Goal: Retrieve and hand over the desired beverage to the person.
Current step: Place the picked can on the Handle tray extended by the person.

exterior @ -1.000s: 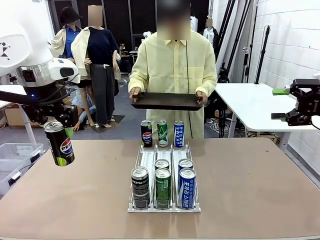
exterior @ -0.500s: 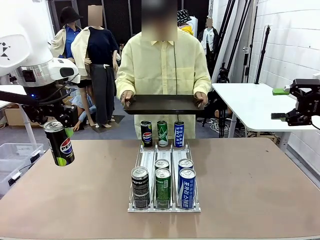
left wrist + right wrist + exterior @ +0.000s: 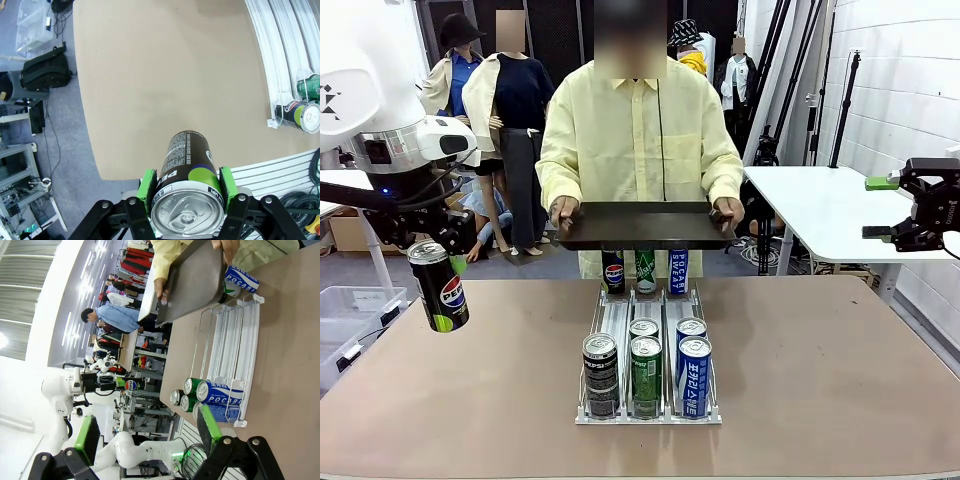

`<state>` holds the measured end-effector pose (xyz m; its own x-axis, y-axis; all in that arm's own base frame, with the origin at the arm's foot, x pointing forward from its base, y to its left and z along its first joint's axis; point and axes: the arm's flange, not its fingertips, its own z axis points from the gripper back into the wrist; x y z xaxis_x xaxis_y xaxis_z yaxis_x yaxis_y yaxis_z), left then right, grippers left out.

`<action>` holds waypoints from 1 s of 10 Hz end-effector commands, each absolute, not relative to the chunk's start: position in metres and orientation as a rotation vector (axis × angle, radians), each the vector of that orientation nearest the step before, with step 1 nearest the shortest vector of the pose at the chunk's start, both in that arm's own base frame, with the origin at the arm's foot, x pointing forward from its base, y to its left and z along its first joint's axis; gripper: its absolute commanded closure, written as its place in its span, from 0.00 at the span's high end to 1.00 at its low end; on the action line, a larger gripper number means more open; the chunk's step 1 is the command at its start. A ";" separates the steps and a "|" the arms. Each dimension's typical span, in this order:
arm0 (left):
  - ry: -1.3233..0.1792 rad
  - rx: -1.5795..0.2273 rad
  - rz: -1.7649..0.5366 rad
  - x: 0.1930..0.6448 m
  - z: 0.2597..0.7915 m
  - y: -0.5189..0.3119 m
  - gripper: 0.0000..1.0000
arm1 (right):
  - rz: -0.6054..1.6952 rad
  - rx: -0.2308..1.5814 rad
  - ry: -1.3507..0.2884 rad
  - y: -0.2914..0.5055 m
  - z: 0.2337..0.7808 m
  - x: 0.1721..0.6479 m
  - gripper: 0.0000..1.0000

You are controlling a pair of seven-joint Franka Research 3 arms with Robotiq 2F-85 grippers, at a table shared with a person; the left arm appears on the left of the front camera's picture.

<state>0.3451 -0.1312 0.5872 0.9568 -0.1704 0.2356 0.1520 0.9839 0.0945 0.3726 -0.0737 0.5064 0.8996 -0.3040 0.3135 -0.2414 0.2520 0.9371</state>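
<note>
My left gripper [image 3: 438, 262] is shut on a black Pepsi can [image 3: 439, 286], held tilted in the air above the table's left edge. In the left wrist view the green pads [image 3: 147, 186] clamp both sides of the Pepsi can [image 3: 189, 162], its silver top facing the camera. My right gripper [image 3: 882, 208] hangs open and empty at the far right, high off the table; its green fingers [image 3: 87, 436] stand wide apart. The person [image 3: 638, 140] in a pale-yellow shirt stands at the far side, holding a dark tray [image 3: 647, 225] level with both hands over the table's far edge.
A white wire rack [image 3: 648, 345] in the table's middle holds several cans: black, green and blue at the front, more at the back under the tray. The same rack [image 3: 227, 352] shows in the right wrist view. Bare tabletop lies left and right of it.
The person has stepped nearer and brought the tray forward and lower, so it now covers the tops of the back cans. Both arms have stayed still.
</note>
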 end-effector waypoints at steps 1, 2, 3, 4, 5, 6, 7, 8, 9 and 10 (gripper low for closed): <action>-0.253 0.072 -0.156 0.346 0.595 -0.130 0.00 | -0.036 1.344 -0.493 -0.073 0.508 0.374 1.00; -0.253 0.072 -0.156 0.346 0.595 -0.130 0.00 | -0.036 1.344 -0.493 -0.073 0.508 0.374 1.00; -0.253 0.072 -0.156 0.346 0.595 -0.130 0.00 | -0.036 1.344 -0.493 -0.073 0.508 0.374 1.00; -0.253 0.072 -0.156 0.346 0.595 -0.130 0.00 | -0.036 1.344 -0.493 -0.073 0.508 0.374 1.00; -0.253 0.072 -0.156 0.346 0.595 -0.130 0.00 | -0.036 1.344 -0.493 -0.073 0.508 0.374 1.00; -0.253 0.072 -0.156 0.346 0.595 -0.130 0.00 | -0.036 1.344 -0.493 -0.073 0.508 0.374 1.00; -0.253 0.072 -0.156 0.346 0.595 -0.130 0.00 | -0.036 1.344 -0.493 -0.073 0.508 0.374 1.00; -0.253 0.072 -0.156 0.346 0.595 -0.130 0.00 | -0.036 1.344 -0.493 -0.073 0.508 0.374 1.00; -0.253 0.072 -0.156 0.346 0.595 -0.130 0.00 | -0.036 1.344 -0.493 -0.073 0.508 0.374 1.00; -0.253 0.072 -0.156 0.346 0.595 -0.130 0.00 | -0.036 1.344 -0.493 -0.073 0.508 0.374 1.00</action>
